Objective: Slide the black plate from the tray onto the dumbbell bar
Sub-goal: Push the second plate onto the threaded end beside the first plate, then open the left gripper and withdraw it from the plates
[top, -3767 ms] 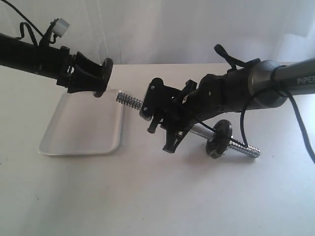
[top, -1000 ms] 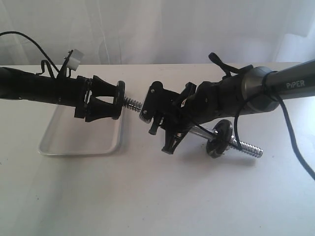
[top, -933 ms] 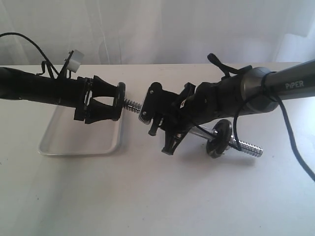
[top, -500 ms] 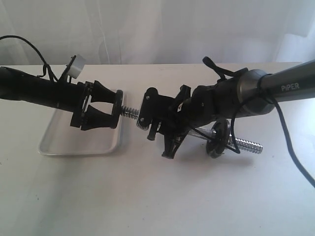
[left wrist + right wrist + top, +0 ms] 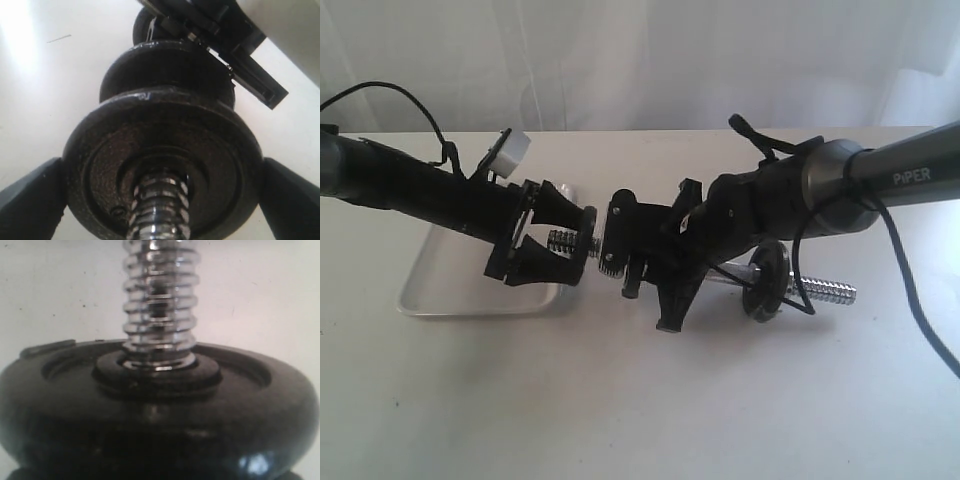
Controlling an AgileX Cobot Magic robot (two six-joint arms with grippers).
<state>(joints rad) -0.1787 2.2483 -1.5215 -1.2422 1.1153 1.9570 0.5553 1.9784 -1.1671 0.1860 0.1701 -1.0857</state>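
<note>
A: Logging left gripper (image 5: pixel 584 243) first. Spread wide, yet clamped across the rim of the small flat round black plate (image 5: pixel 105 160) with centre hole. Fingers (image 5: pixel 30 205) pressed to it on both sides.

B: Agreed. Placing that black plate clear of the shallow pale silvery tray (image 5: pixel 445 275), just beside its right rim in the exterior view. Threaded onto the left end of the chrome dumbbell bar (image 5: pixel 820 292).

A: Confirmed from left wrist view only. Shows the threaded bar tip poking through the hole toward the lens. Shows also a second black disc (image 5: pixel 167 65) next behind on the same bar. Touching or a hair apart, cannot tell.

B: Barely able to pick out the plate from the exterior view, edge-on between the fingers. Gives instead the right gripper (image 5: pixel 655 290), closed round the bar's middle, left end held off the white table (image 5: pixel 620 410). Jaw faces masked by own housing.

A: Right wrist view?

B: Filled by one black disc (image 5: pixel 150 405) with threaded chrome rising from its hub. Unable to say which disc.

A: Around: a third black disc (image 5: pixel 765 285) far along the bar to the right, a black cable (image 5: pixel 920 320) trailing off the right arm, a white curtain (image 5: pixel 620 60) behind.

B: In the plate's way: only that second disc, with the right gripper's body close behind.
</note>
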